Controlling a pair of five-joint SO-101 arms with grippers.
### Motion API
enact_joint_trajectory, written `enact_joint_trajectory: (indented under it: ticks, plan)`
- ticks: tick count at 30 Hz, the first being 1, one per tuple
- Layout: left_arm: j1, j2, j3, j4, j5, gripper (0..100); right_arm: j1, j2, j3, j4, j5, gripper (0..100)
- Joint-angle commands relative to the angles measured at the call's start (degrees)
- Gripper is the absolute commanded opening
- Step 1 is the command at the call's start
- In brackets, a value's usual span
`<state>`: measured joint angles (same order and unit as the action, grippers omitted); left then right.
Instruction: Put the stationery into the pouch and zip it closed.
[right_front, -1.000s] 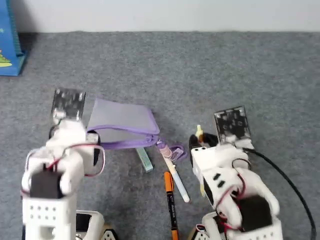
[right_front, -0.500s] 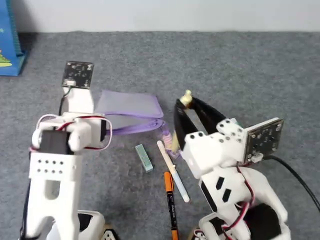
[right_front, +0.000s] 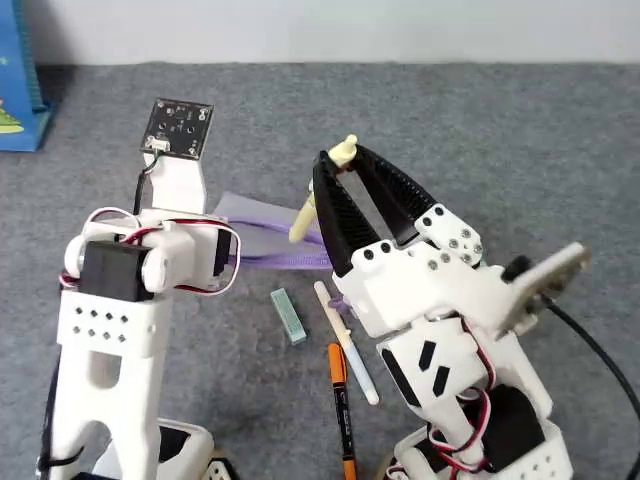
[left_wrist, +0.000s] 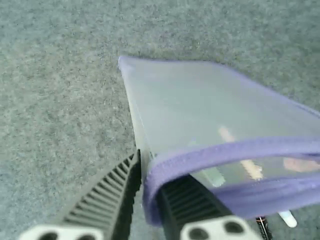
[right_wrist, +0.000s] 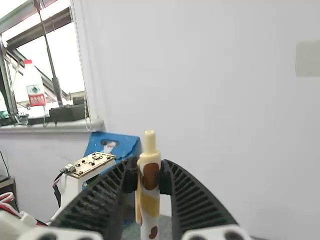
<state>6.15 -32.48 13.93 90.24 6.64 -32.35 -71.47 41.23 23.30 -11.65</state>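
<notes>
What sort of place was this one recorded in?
Probably an office or lab room set up for tabletop robot work. A grey felt-like cover lies over the table, a plain white wall stands behind it, and a bottle sits by a window.

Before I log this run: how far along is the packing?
Nothing is clearly inside the pouch yet. In hand: the left gripper pinches its open rim, and the right gripper holds a spotted pen raised above the table. Left to do: that pen, the eraser, white pen and orange pen lying on the table, then zipping.
</notes>
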Motion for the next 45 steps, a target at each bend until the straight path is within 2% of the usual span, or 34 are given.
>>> enact_joint_trajectory:
  ticks: [1, 6, 19, 21, 25, 34, 37, 40, 45]
  plan:
    - [0.3, -0.1, -4.0, 0.9, 0.6, 1, -0.5, 0.8, 2.2, -6.1, -0.7, 0.6]
    - [0.3, -0.1, -4.0, 0.9, 0.6, 1, -0.5, 1.1, 7.6, -13.4, -0.3, 0.6]
    - [0.3, -0.1, -3.7, 0.8, 0.7, 1, -3.5, 1.1, 15.8, -14.0, -0.2, 0.9]
    - [0.3, -0.1, -3.7, 0.8, 0.8, 1, -3.5, 1.1, 17.1, -13.7, -0.1, 5.3]
    - [0.3, -0.1, -3.6, 0.8, 1.4, 1, -3.6, 0.6, 18.8, -13.5, 2.4, 21.7]
    - [0.3, -0.1, -3.4, 0.8, 1.4, 1, -3.3, 0.5, 12.0, -0.3, 2.1, 17.6]
    - [0.3, -0.1, -2.4, 0.8, 1.4, 1, -2.7, 0.5, 9.2, 6.0, 0.0, 17.5]
    - [0.0, -0.1, -2.1, 0.8, 1.4, 1, 1.1, 0.6, 7.1, 13.8, -2.6, 17.3]
    - [-0.1, -0.4, -1.7, 0.9, 1.4, 1, 13.2, 1.2, 7.0, 27.0, -5.5, 17.3]
